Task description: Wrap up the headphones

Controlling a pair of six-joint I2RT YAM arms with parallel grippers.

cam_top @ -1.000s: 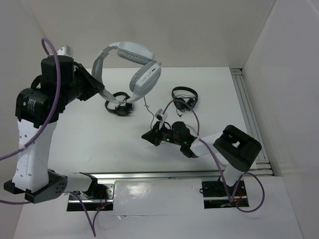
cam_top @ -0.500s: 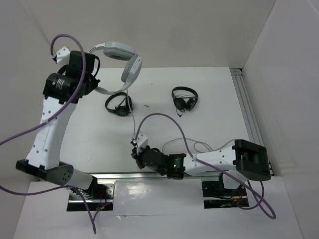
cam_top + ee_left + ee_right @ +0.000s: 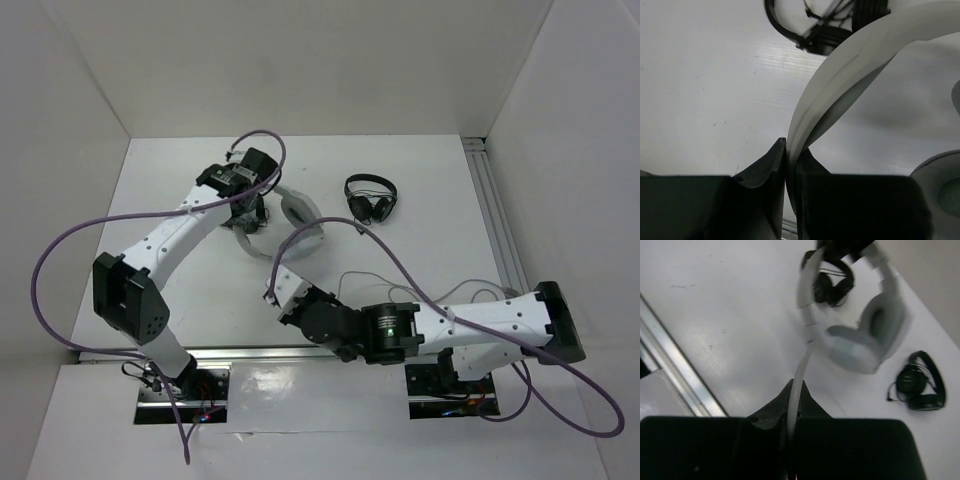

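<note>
The white and grey headphones [image 3: 300, 225] are low over the table's middle, the headband [image 3: 850, 65] arching up from my left gripper. My left gripper [image 3: 247, 208] is shut on that headband [image 3: 791, 150], the band pinched between both fingers. Two grey earcups show in part at the right edge of the left wrist view. My right gripper [image 3: 276, 293] is near the front edge and shut on the thin grey cable [image 3: 801, 365], which runs up from the jaws [image 3: 794, 390] to the headphones [image 3: 865, 335].
A small black headphone set [image 3: 370, 197] lies at the back right of the headphones [image 3: 917, 385]. A second black set [image 3: 825, 30] lies under my left gripper [image 3: 832, 282]. A metal rail [image 3: 505, 240] lines the right side, and another [image 3: 670, 360] the front.
My left arm has swung the headphones down from high at the back left to the table's middle. My right gripper has pulled the cable back towards the front edge.
</note>
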